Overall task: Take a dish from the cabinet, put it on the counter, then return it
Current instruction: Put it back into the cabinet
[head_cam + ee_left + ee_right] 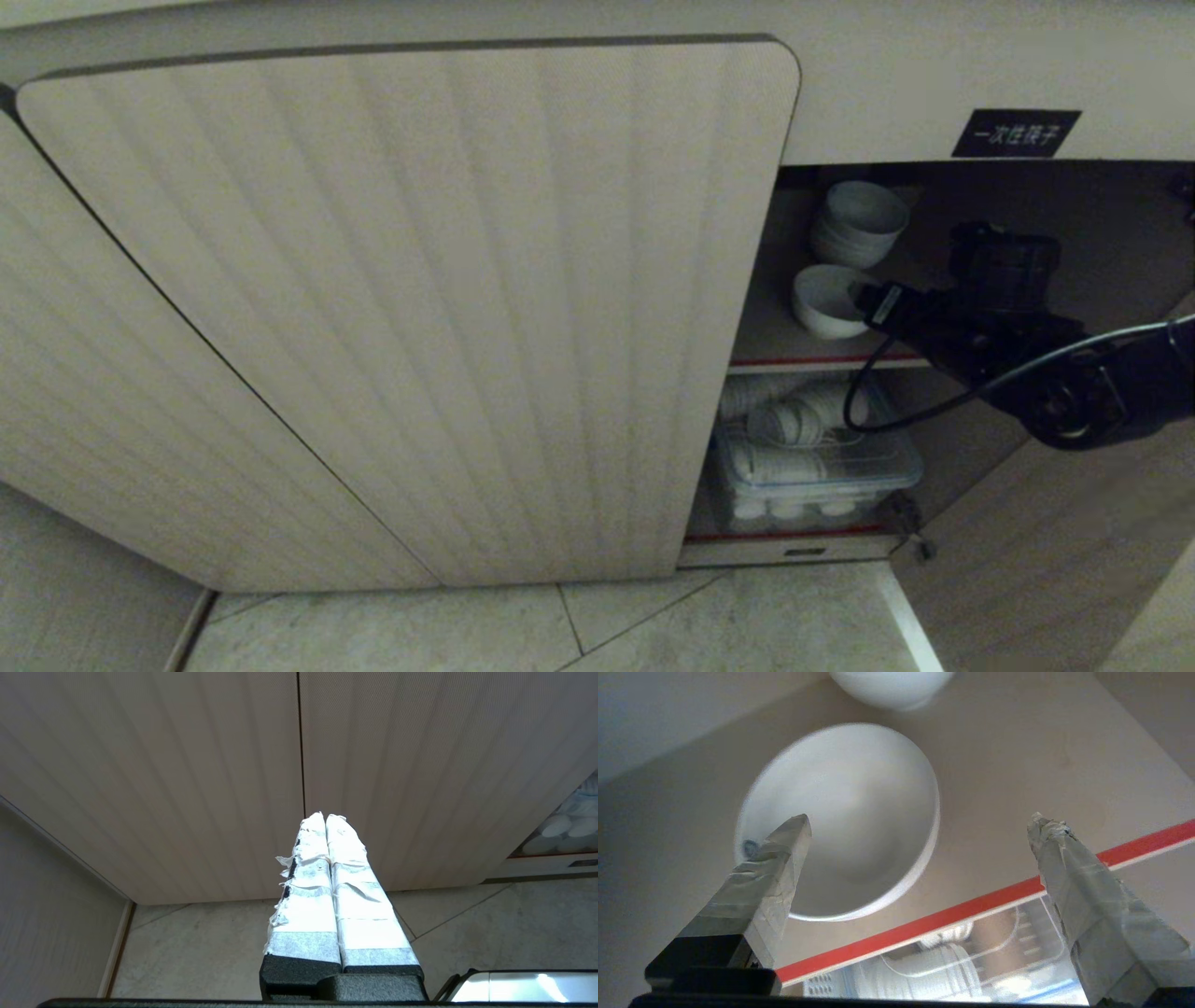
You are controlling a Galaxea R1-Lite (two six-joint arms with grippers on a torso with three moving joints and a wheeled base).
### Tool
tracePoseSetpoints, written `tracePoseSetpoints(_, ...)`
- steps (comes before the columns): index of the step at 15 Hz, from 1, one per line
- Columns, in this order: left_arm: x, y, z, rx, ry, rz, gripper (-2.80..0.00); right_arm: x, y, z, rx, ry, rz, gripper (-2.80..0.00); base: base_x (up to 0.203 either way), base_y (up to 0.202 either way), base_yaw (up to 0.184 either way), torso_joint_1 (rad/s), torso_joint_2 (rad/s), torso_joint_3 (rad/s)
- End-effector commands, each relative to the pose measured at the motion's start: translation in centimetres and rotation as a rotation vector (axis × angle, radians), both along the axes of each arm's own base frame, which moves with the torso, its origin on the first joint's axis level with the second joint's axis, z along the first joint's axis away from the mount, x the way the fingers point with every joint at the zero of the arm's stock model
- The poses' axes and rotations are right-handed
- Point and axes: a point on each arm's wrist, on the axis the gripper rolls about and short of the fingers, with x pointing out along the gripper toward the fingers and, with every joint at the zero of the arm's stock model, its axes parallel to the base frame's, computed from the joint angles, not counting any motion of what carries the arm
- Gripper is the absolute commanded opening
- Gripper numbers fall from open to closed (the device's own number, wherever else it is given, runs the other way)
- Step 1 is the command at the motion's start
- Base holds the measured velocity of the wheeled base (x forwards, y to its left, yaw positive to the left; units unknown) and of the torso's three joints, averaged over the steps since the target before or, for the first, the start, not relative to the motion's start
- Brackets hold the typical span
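Inside the cabinet (934,243): the single white bowl (827,301) is seen upright on the upper shelf (822,360), in front of the stack of bowls (857,224).
Right gripper (864,299): spread wide and empty, held at the bowl's rim.
Left gripper (325,817): fingers pressed together, parked before the closed door (187,779), holding nothing.
Step in hand: judged as the reach for the bowl; nothing is gripped yet.
Doing it well: one finger should be set inside the rim and one outside, the closing made gently, and the stack left untouched.
Right wrist view only: one finger (780,858) is shown over the bowl's hollow, the other (1069,858) well clear of it.
Head view: the black label (1016,133) and the clear box of dishes (822,467) below are shown.
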Motion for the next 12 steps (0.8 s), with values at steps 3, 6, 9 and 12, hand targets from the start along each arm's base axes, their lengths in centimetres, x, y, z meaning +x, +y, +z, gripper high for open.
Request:
tracePoseSetpoints(3,0.0,0.0,0.0,0.001,0.000,0.000,-2.80,-0.9,0.2,0.2,-0.014,-0.026,0.011,0.00,0.000,0.000,0.000,0.000,0.00,0.000)
tracePoseSetpoints(6,0.0,0.0,0.0,0.001,0.000,0.000,-2.80,-1.1,0.4,0.6,-0.013,-0.048,0.017,0.00,0.000,0.000,0.000,0.000,0.00,0.000)
tracePoseSetpoints(9,0.0,0.0,0.0,-0.001,0.000,0.000,-2.80,-1.6,0.3,0.5,-0.035,-0.051,0.021,0.00,0.000,0.000,0.000,0.000,0.00,0.000)
tracePoseSetpoints(12,0.0,0.0,0.0,-0.001,0.000,0.000,-2.80,-2.4,0.2,0.3,-0.062,-0.064,0.023,0.00,0.000,0.000,0.000,0.000,0.00,0.000)
